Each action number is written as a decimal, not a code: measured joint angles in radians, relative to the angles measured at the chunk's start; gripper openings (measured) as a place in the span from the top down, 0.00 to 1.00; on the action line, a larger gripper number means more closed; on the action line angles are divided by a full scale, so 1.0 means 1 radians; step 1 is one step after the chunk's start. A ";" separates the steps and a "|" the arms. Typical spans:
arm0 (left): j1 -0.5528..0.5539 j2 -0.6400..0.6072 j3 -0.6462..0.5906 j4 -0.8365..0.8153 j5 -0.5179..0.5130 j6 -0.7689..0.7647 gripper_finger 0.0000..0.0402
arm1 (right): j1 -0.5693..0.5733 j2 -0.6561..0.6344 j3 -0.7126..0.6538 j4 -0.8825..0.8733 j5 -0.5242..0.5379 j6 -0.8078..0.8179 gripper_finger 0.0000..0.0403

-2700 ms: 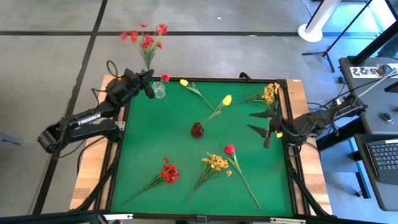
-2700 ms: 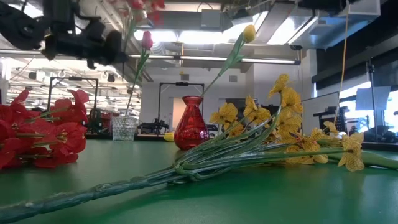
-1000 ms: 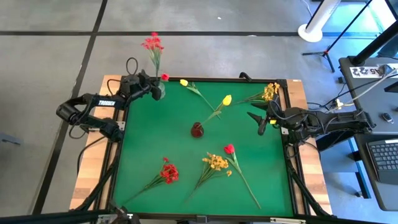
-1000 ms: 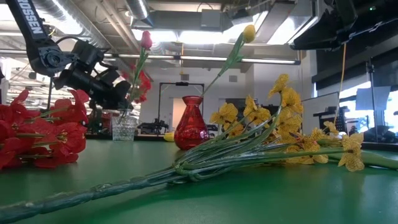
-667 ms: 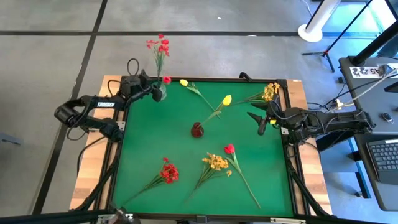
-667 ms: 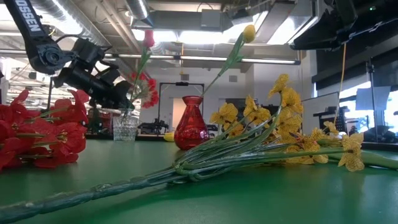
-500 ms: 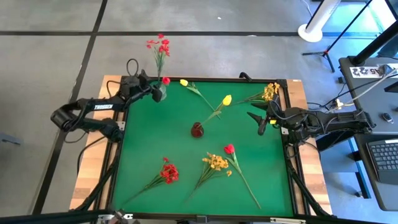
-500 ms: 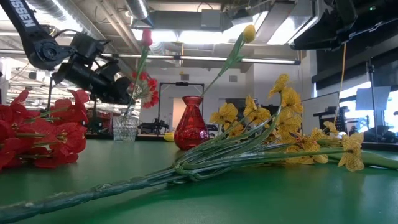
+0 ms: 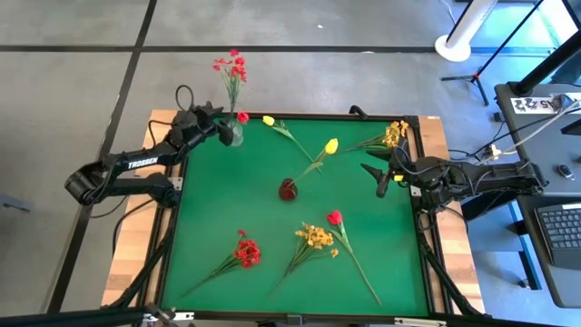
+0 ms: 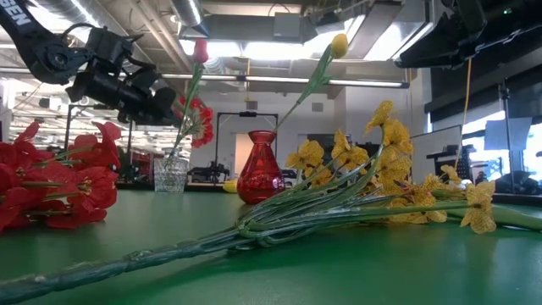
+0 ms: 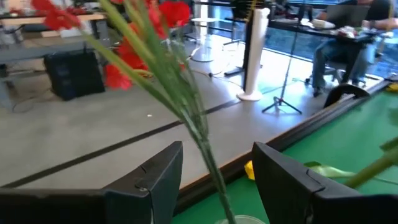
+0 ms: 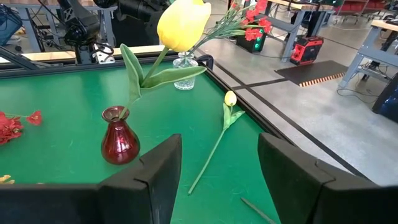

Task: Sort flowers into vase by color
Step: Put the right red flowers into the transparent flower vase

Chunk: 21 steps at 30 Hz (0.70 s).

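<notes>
The green table (image 9: 209, 209) has flowers lying all over it. A small clear vase (image 9: 234, 134) stands at the far left corner, and a red spray (image 9: 231, 68) and a red tulip (image 9: 241, 116) stand in it. The left gripper (image 9: 216, 127) is just beside this vase. In the left wrist view its two fingers (image 11: 152, 180) are apart, with the green stem of the spray (image 11: 205, 146) between them, and they do not seem to squeeze it. A red vase (image 9: 288, 189) stands in the middle of the table with one yellow tulip (image 9: 331, 145) leaning out of it. Another yellow tulip (image 9: 269, 121) lies flat near the far edge. A yellow spray (image 9: 392, 134) lies near the far right corner. On the near side lie a red spray (image 9: 247, 252), a yellow spray (image 9: 316, 237) and a red tulip (image 9: 334, 217) with a long stem. The right gripper (image 9: 377, 177) hangs over the right side of the table, pointing toward the red vase. Its fingers (image 12: 155, 174) are apart and hold nothing.
</notes>
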 joint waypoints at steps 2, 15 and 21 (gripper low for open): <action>0.005 0.000 0.000 0.000 -0.008 -0.016 0.53 | 0.000 0.000 0.000 0.000 0.000 0.000 0.48; 0.046 0.057 0.152 -0.115 0.074 -0.068 0.53 | 0.000 0.000 0.000 0.000 0.000 0.000 0.48; 0.089 0.133 0.308 -0.249 0.048 -0.067 0.53 | 0.000 0.000 0.000 -0.001 -0.002 0.009 0.48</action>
